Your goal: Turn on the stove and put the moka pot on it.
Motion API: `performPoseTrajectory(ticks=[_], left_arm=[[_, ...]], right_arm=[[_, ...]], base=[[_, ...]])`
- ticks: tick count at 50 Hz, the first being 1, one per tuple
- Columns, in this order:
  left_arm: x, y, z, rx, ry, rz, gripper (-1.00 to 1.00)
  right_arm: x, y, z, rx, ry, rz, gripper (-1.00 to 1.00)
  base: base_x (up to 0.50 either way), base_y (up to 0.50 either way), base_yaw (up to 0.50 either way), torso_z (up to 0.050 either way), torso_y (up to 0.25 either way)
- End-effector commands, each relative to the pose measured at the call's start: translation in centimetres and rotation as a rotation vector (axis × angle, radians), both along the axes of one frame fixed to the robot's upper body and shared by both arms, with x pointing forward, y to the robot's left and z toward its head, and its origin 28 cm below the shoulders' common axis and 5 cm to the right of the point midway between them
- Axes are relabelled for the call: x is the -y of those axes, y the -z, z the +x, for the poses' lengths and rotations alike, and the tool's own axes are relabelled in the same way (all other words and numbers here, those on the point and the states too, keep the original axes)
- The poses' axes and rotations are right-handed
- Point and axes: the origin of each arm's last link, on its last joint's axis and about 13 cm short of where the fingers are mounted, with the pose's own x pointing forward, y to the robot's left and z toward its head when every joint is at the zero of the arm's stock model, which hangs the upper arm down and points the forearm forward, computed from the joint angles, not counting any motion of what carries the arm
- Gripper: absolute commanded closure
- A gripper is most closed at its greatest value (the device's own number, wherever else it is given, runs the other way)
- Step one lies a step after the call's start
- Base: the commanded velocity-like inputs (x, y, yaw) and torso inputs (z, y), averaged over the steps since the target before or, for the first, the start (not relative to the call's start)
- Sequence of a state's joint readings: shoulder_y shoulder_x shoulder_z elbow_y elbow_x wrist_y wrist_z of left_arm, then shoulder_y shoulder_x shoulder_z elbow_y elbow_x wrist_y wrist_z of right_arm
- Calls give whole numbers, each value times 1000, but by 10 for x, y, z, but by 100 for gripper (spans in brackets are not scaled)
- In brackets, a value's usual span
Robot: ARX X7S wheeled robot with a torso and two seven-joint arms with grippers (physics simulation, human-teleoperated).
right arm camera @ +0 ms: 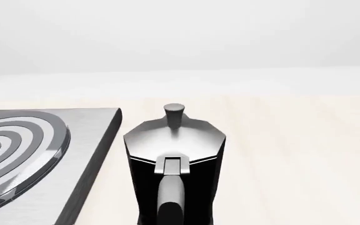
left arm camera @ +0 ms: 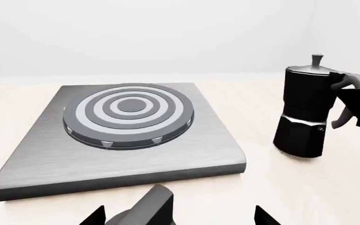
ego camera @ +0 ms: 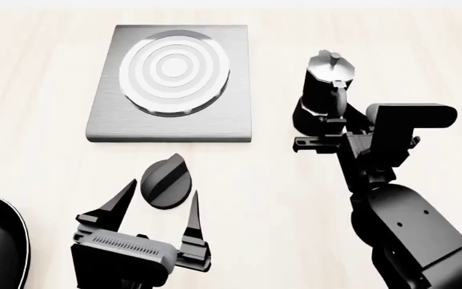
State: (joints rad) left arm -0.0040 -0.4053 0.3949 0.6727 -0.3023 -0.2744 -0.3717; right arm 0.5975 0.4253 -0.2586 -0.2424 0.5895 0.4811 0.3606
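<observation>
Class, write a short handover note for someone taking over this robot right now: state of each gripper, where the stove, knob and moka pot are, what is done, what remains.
Left gripper: open, fingers either side of the knob, not closed on it.
Right gripper: at the moka pot handle; grip cannot be told.
Moka pot: upright on the table, right of the stove, not on it.
Done: both arms positioned.
Left: turn the knob, lift the pot onto the burner.

Left gripper (ego camera: 157, 208) low at the near side, two tapered black fingers (ego camera: 118, 201) spread wide and pointing forward, right arm (ego camera: 399, 223) bent and reaching forward, right gripper (ego camera: 327, 129) level, its finger state hidden
</observation>
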Motion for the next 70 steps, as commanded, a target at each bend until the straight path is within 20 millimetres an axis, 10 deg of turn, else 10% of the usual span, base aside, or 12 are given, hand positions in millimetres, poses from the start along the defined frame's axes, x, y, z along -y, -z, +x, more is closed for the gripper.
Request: performPoseTrajectory(ticks=[1,31,70], left_arm=[[-2,-2,4,36,-29,-8,-100],[-2,-4,4,39,-33,-12,-100],[-8,-8,5,43,-48,-29,-100]], right_arm=[[-3,-23,1,76,-14,-15,100],[-19,-44,17,124,-57,-30,100],[-95,-110,80,215,-231,-16,100]], base=[[0,0,0,0,0],[0,0,0,0,1],[0,0,0,0,1]])
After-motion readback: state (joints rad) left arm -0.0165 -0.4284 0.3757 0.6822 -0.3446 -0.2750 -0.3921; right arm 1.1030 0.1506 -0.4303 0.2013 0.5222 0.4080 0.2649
